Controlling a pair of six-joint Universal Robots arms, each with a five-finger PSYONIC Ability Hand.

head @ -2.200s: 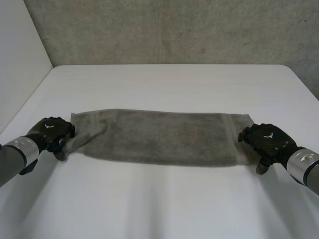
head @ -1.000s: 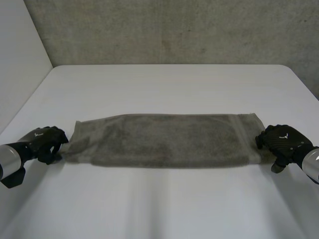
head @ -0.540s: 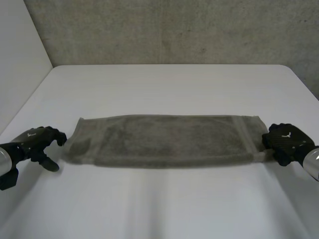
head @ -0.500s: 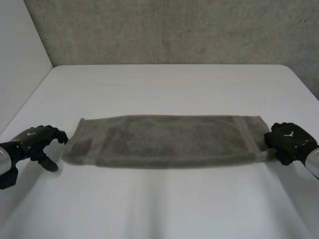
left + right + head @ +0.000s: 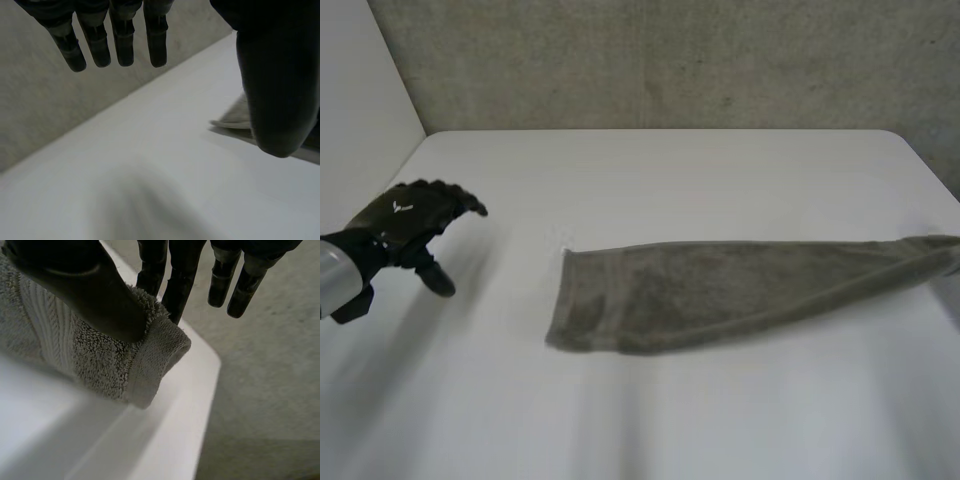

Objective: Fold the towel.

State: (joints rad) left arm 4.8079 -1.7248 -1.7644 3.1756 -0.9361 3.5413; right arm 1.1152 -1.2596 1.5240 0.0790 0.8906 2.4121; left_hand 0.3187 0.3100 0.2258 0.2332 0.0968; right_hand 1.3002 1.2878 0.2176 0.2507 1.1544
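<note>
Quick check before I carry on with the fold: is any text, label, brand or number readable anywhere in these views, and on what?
No readable words or numbers anywhere.
On the black left robot hand: a small white emblem on its back, a shape rather than letters.
On the grey terry towel, pinched at its end by the black right robot hand: no tag or print showing.
On the white table: no markings.

The towel (image 5: 720, 290) stretches from mid-table (image 5: 670, 170) to the right edge; the left hand (image 5: 405, 225) hovers well apart, fingers extended.
</note>
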